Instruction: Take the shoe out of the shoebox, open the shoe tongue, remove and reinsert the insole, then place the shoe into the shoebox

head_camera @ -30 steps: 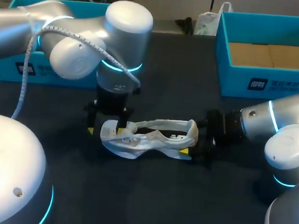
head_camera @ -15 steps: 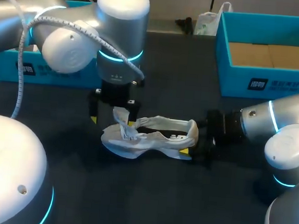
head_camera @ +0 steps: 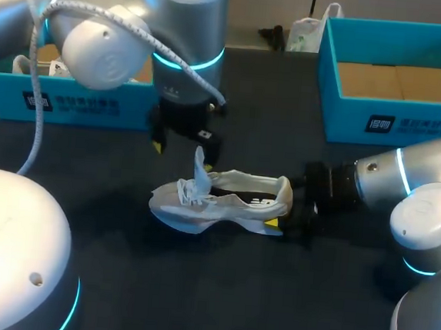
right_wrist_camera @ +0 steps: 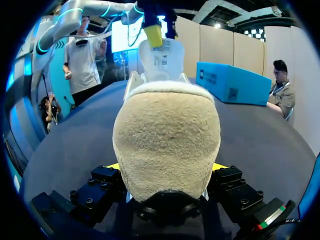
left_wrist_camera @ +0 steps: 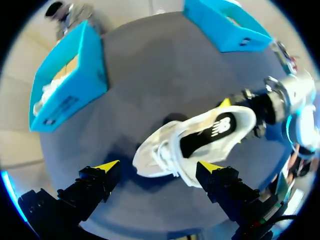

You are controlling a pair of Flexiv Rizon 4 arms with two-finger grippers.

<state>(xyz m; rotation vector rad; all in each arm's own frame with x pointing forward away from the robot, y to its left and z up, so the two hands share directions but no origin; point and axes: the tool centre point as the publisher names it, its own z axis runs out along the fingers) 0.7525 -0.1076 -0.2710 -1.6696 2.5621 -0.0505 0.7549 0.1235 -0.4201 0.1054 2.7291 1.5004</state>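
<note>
Table [head_camera: 217, 288]; shoe [head_camera: 218, 205] heel in right tool [right_wrist_camera: 166, 167]

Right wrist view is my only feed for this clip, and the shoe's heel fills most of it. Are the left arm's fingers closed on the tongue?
Observer: No. In the left wrist view the left gripper is open above the shoe, with its fingers wide apart, one on each side of the toe.
Operator: Is the insole in place?
Observer: It seems so. That same view looks down into the shoe's opening, where what looks like a dark insole with a pale logo lies.
</note>
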